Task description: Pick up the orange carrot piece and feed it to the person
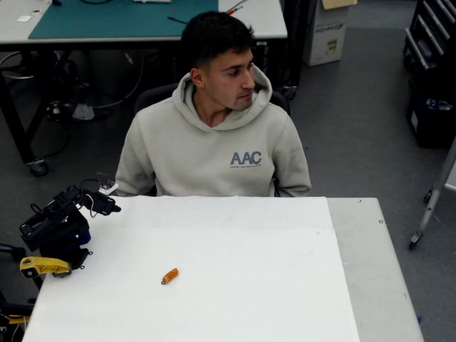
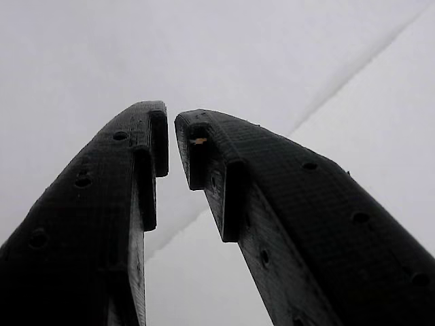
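Note:
The orange carrot piece lies on the white sheet, left of the table's middle and near the front. The person, in a beige hoodie, sits behind the far edge of the table with the head turned to the right of the picture. My black arm is folded at the table's left edge, and its gripper points to the right, out over the table, well away from the carrot. In the wrist view the gripper is shut, with only a thin slit between the black fingertips and nothing in it.
A yellow clamp holds the arm's base at the left edge. White paper covers most of the table, leaving a grey strip on the right. A desk with a green mat stands behind the person.

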### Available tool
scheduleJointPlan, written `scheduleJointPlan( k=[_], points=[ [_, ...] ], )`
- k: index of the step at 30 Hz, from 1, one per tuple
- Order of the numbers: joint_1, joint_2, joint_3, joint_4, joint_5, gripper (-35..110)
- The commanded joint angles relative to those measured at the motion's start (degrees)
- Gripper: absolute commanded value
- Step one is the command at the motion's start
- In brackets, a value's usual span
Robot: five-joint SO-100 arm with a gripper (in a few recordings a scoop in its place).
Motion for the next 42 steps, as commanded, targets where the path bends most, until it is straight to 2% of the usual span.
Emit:
scheduleJointPlan(
  k=[1, 42],
  points=[
    [-1.2, 1.2, -0.3, -0.4, -0.8, -2],
    [-1.2, 0.2, -0.4, -0.6, -1.0, -3]
  ],
)
